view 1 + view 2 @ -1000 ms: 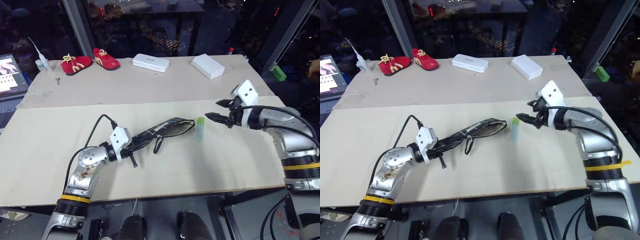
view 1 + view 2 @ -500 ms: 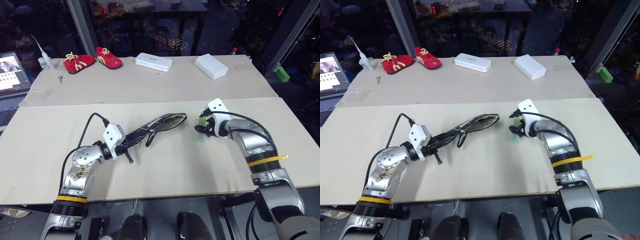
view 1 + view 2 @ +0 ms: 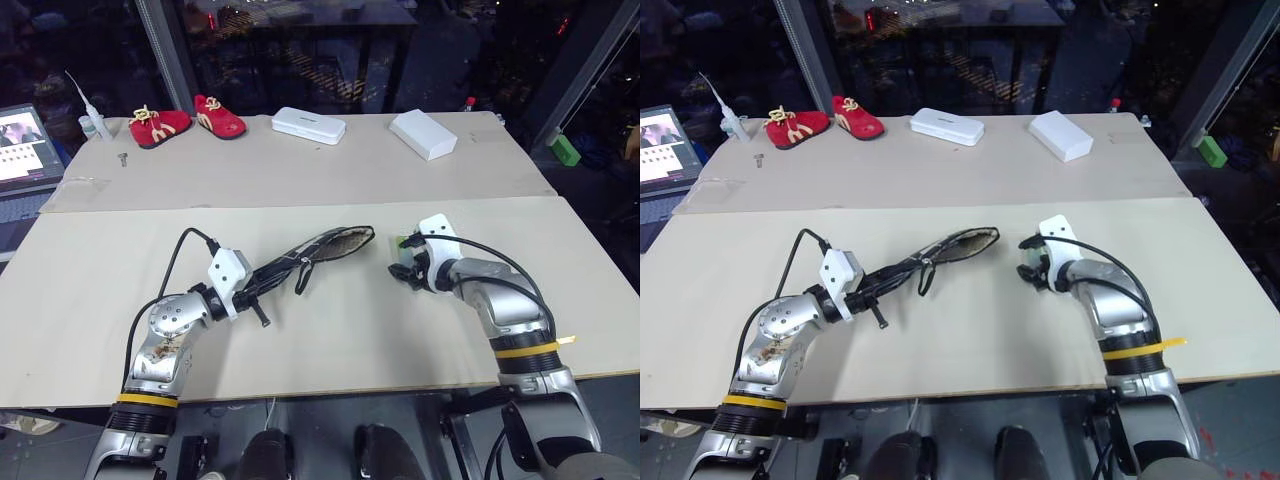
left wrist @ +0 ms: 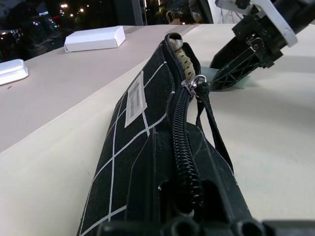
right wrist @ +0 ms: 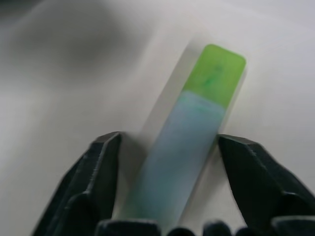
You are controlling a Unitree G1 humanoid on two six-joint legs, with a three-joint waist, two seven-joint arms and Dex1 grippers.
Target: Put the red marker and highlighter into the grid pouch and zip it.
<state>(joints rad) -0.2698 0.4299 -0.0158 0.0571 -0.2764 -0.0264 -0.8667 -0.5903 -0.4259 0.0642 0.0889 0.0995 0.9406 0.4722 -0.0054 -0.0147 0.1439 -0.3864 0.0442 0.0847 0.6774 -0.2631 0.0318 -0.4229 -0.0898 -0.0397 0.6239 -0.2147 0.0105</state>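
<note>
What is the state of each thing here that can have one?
grid pouch: unzipped, mouth open, held up off the table.
highlighter: capped, lying flat between open fingers.
left gripper: shut on grid pouch.
right gripper: open, straddling highlighter.
laptop: screen lit.

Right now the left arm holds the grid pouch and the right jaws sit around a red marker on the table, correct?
Not quite. The thing between the right gripper's jaws is the highlighter, pale with a green cap, as the right wrist view shows. The left gripper does hold the grid pouch.
</note>
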